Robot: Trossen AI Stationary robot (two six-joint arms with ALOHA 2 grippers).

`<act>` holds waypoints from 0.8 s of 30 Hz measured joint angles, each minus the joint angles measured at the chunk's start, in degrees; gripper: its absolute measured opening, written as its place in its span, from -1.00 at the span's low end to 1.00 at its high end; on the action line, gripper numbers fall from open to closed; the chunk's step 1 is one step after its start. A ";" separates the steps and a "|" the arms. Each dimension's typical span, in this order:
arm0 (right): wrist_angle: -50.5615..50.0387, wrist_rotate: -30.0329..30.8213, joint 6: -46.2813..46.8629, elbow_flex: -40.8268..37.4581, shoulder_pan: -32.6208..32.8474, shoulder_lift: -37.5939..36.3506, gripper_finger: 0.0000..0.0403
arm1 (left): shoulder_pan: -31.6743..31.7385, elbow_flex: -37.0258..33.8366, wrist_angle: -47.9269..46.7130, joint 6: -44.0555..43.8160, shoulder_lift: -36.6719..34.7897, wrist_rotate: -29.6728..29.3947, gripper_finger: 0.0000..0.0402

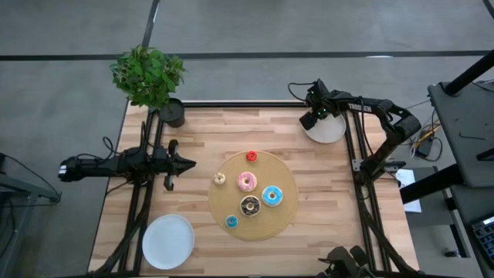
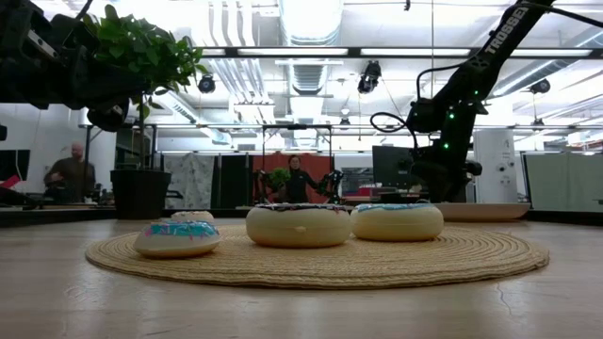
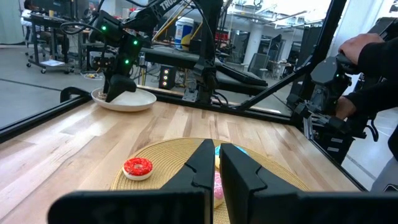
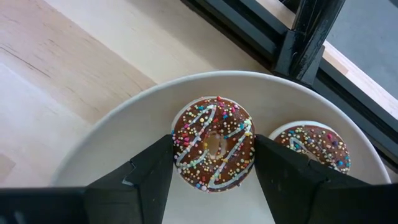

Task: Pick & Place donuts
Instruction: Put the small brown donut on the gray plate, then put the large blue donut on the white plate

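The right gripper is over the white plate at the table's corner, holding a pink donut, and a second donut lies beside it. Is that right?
Not quite. The donut between the right gripper fingers is chocolate brown with sprinkles, not pink; the right wrist view shows it. The rest holds: it is over the white plate, and a second donut lies beside it.

Evenly lit from overhead, soft shadows only.
Blown-out glare from ceiling lights (image 2: 306, 19) at desk level, leaving the plant (image 2: 132, 56) and arm as dark silhouettes; blurred near the mat (image 2: 311, 259) edge; sharp on the sprinkled donut (image 4: 213, 149) close up.
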 joint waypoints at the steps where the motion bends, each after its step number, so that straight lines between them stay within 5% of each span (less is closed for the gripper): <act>1: -0.01 -0.18 0.03 0.00 0.00 0.00 0.02 | 0.00 0.00 0.00 0.01 -0.01 0.00 -1.00; 9: -0.07 -0.35 0.04 -0.02 0.04 0.00 0.06 | 0.00 0.00 0.00 0.01 -0.02 0.00 -1.00; 24: -0.59 -0.15 -0.05 -0.02 0.02 -0.14 0.61 | 0.00 0.00 0.00 0.01 0.00 0.02 -1.00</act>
